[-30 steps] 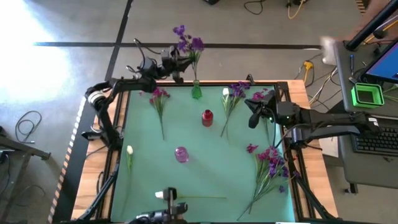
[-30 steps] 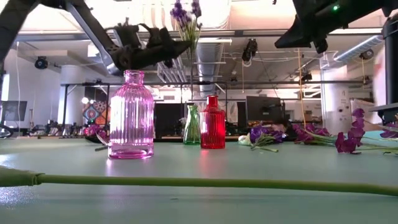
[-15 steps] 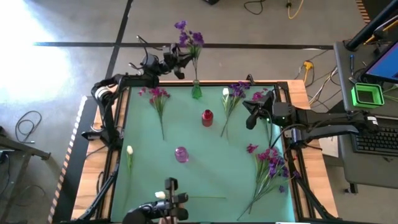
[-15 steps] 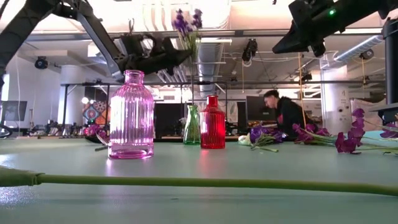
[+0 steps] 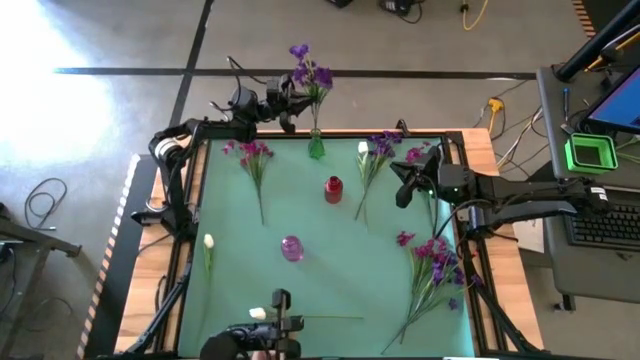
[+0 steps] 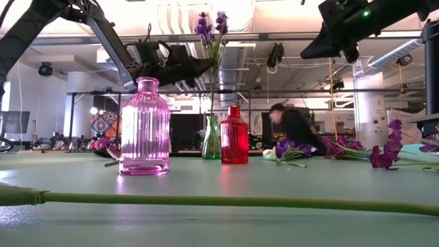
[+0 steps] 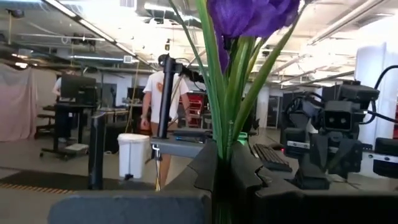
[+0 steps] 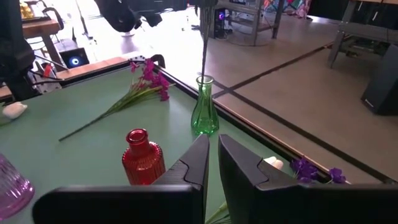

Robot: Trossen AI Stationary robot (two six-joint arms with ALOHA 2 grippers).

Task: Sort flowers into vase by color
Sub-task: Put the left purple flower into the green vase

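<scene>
My left gripper (image 5: 292,100) hovers over the table's far edge, shut on a bunch of purple flowers (image 5: 311,70). Their thin stems (image 8: 204,43) run down to the mouth of the green vase (image 5: 316,148) at the far edge. The red vase (image 5: 333,188) and the pink vase (image 5: 291,247) stand upright mid-table. Magenta flowers (image 5: 255,152) lie on the mat at the far left, and a white bud (image 5: 208,241) at the left. My right gripper (image 5: 405,192) hangs shut and empty above the mat's right side. My left gripper pinches the purple flowers' green stems (image 7: 227,140) between its two fingers, well below the blooms (image 6: 210,25). The fingers come about level from the table's left and lie across the stems. The stems stand nearly upright, their lower end at the green vase's mouth (image 8: 204,79).
More flowers lie flat on the mat: a white-and-purple bunch (image 5: 375,150) at the far right, magenta ones (image 5: 420,155) beside it, and a large purple and magenta bunch (image 5: 435,262) at the right. A long stem (image 6: 226,202) lies near the front edge. A person (image 6: 291,130) moves behind the table.
My left gripper has shifted a little toward the table's right and slightly down with the purple flowers. Their stems now stand more upright over the green vase. My right gripper has kept still.
</scene>
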